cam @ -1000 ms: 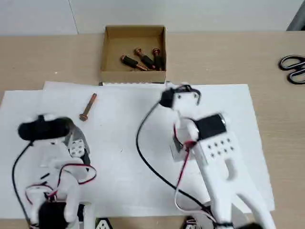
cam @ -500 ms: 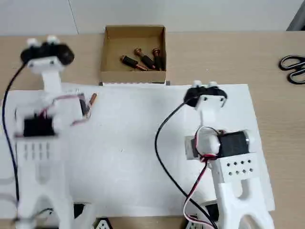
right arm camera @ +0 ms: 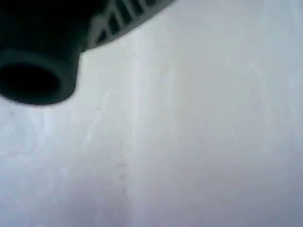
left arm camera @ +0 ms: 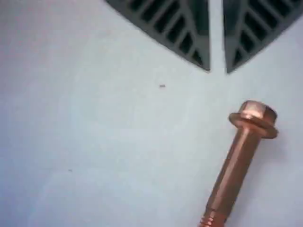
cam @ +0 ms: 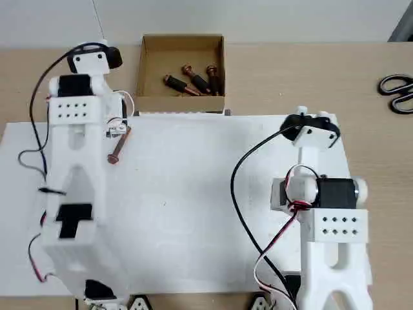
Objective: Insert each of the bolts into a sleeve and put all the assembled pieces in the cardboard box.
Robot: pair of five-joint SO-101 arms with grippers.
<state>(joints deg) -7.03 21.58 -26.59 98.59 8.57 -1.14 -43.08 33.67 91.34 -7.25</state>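
On the tan table (cam: 290, 71), a white sheet of paper (cam: 193, 206) covers the near part. A pair of scissors (cam: 397, 93) lies at the far right edge, and a black cable (cam: 240, 194) from the right arm loops over the sheet. At the far edge of the sheet stands the cardboard box (cam: 139, 71), open on top, with three copper bolts in dark sleeves (cam: 193, 81) lying inside it.

The left arm stretches over the left side of the sheet, and its wrist parts overlap the far end of the loose bolt (cam: 118, 147). That bolt lies flat on the paper, near the box's left front corner. It is copper-coloured, with a flanged hex head toward the near side and a smooth shank.

The left gripper (left arm camera: 217, 71) hovers just beside the head, its dark ribbed fingers a narrow gap apart and holding nothing. The right gripper (right arm camera: 102, 28) holds a black sleeve (right arm camera: 35, 66), a short tube with its open end showing, above bare paper. One ribbed finger is seen beside the sleeve; the other is hidden. The bolt's threaded tip is cut off in the left wrist view.
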